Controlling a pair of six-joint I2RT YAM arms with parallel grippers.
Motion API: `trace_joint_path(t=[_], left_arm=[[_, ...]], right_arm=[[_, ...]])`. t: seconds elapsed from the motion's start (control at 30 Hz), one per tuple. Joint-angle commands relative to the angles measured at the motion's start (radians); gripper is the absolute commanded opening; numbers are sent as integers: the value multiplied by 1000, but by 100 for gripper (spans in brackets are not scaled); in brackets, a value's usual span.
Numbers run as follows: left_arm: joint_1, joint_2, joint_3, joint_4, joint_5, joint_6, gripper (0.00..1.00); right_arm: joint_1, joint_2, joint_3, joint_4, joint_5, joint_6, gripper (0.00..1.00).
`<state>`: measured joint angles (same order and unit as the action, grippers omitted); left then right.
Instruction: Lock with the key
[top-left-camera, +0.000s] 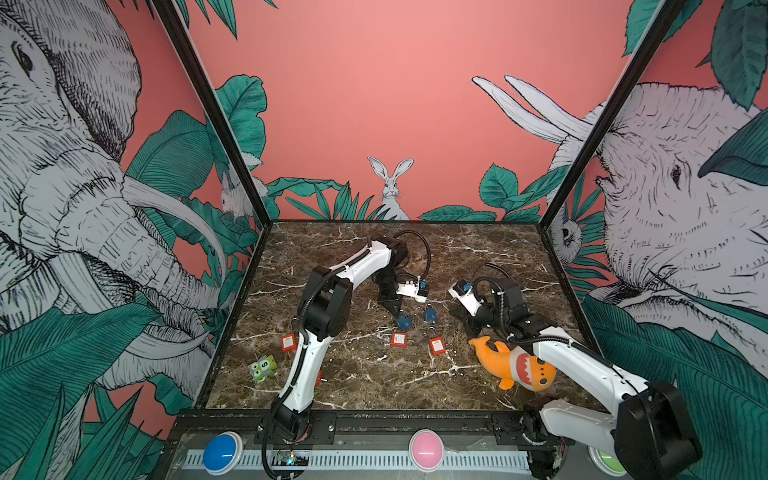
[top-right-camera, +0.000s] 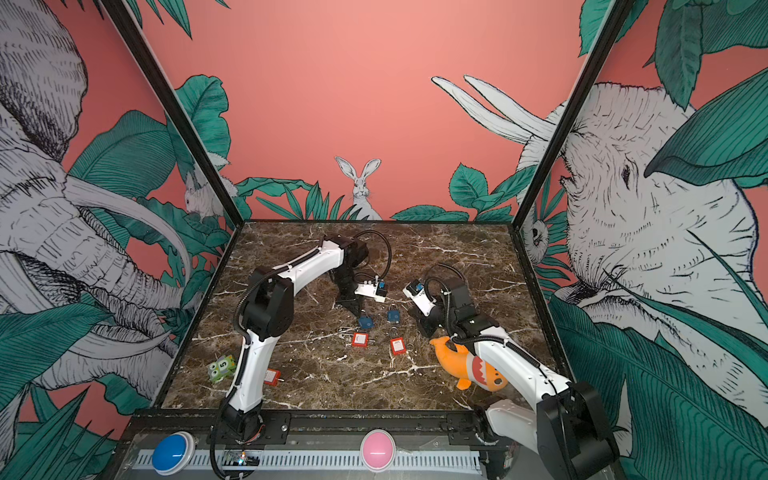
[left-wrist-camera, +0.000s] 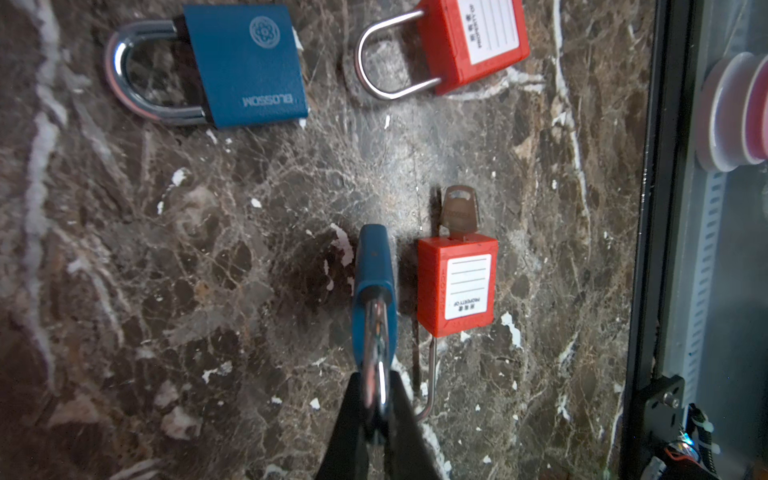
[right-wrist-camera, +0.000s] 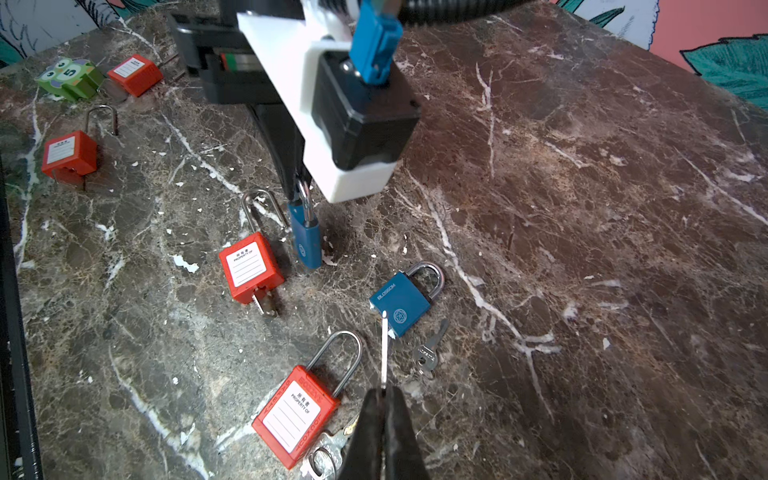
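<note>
A blue padlock (left-wrist-camera: 373, 266) stands on its narrow edge on the marble table (top-left-camera: 357, 374). My left gripper (left-wrist-camera: 376, 384) is shut on its steel shackle (left-wrist-camera: 376, 332). Both top views show this lock (top-left-camera: 404, 322) (top-right-camera: 365, 322) just under the left fingers (top-left-camera: 392, 307). My right gripper (right-wrist-camera: 384, 390) is shut on a key (right-wrist-camera: 385, 349), seen edge-on as a thin bright blade. The blade points toward the held lock (right-wrist-camera: 306, 239), which is well apart from it. In a top view the right gripper (top-left-camera: 468, 328) hovers right of the locks.
A second blue padlock (right-wrist-camera: 399, 309) lies flat with a loose key (right-wrist-camera: 428, 353) beside it. Red padlocks (right-wrist-camera: 251, 268) (right-wrist-camera: 297, 415) (right-wrist-camera: 68, 153) lie around, two with keys. An orange shark plush (top-left-camera: 515, 363) sits under the right arm and an owl toy (top-left-camera: 262, 368) at front left.
</note>
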<state>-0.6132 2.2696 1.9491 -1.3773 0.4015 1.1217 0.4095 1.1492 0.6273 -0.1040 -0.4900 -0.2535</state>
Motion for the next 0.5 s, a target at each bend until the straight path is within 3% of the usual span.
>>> trace_joint_path(t=[0.0, 0.27, 0.47], left_arm=[[-19, 12, 44, -60, 2, -24, 0], [-30, 43, 77, -32, -36, -53, 0], [-29, 57, 82, 18, -84, -66, 12]], right_arm=[[-4, 3, -11, 45, -22, 7, 0], [-3, 13, -15, 59, -29, 23, 0], [-3, 15, -15, 66, -33, 33, 0]])
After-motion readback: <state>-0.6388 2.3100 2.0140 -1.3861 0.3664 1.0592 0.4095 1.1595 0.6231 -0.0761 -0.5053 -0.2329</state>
